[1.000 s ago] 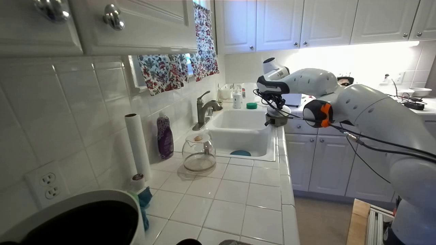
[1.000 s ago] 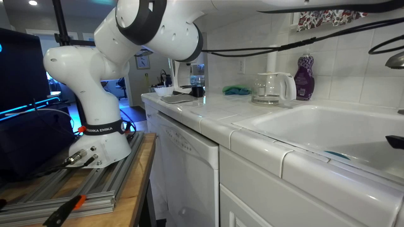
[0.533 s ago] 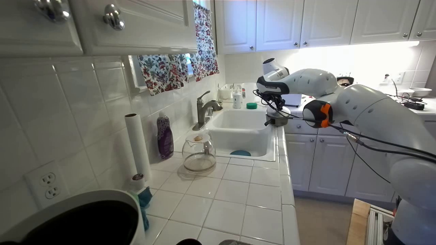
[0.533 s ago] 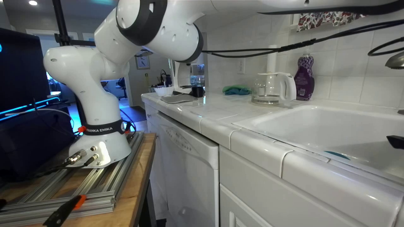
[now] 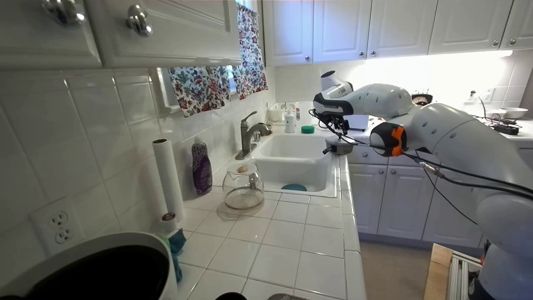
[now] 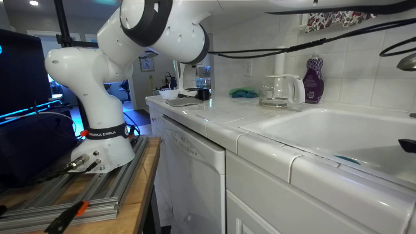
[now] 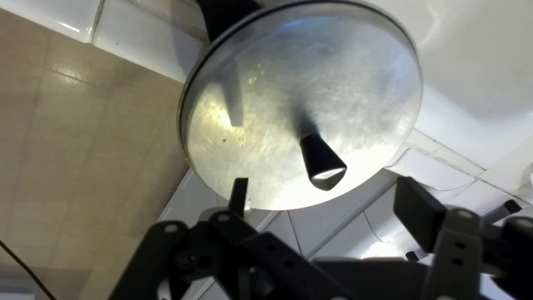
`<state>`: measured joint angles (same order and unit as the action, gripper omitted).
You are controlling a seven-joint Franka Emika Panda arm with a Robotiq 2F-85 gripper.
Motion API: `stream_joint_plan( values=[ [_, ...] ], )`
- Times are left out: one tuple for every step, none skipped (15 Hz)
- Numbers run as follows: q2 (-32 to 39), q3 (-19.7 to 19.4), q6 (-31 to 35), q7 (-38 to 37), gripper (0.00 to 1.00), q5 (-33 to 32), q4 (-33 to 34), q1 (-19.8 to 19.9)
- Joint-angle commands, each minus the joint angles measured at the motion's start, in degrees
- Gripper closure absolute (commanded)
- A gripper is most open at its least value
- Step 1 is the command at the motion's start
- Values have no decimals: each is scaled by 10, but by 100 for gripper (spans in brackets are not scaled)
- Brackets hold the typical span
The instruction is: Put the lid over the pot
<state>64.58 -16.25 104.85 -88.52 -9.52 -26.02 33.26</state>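
A kitchen is shown by a double-basin sink point(image 5: 293, 158), a faucet point(image 5: 246, 141), a dishwasher point(image 6: 198, 175), white wall cabinets point(image 5: 402, 29), a tiled countertop point(image 5: 283, 233) and a coffee carafe point(image 5: 244, 186).

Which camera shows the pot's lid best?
The wrist view: it looks down on the lid, showing nearly all its top and black knob. In an exterior view it looks small and distant atop the pot; an exterior view that misses it catches a black handle at its edge, probably the pot's.
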Motion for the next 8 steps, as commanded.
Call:
stream_joint_plan(
  values=[
    [-16, -15, -29, -21, 0, -1, 1, -10],
    [-23, -19, -40, -14, 0, -5, -1, -13],
    [-31, -22, -57, -3, 0, -8, -4, -16],
    [-39, -27, -75, 7, 0, -14, -6, -20],
    [-46, -27, -89, 27, 0, -15, -8, -22],
    [-28, -22, -61, 9, 0, -5, -1, -15],
    [-35, -23, -73, 17, 0, -5, -1, -17],
    [-39, -23, -80, 20, 0, -6, -1, -18]
  ],
)
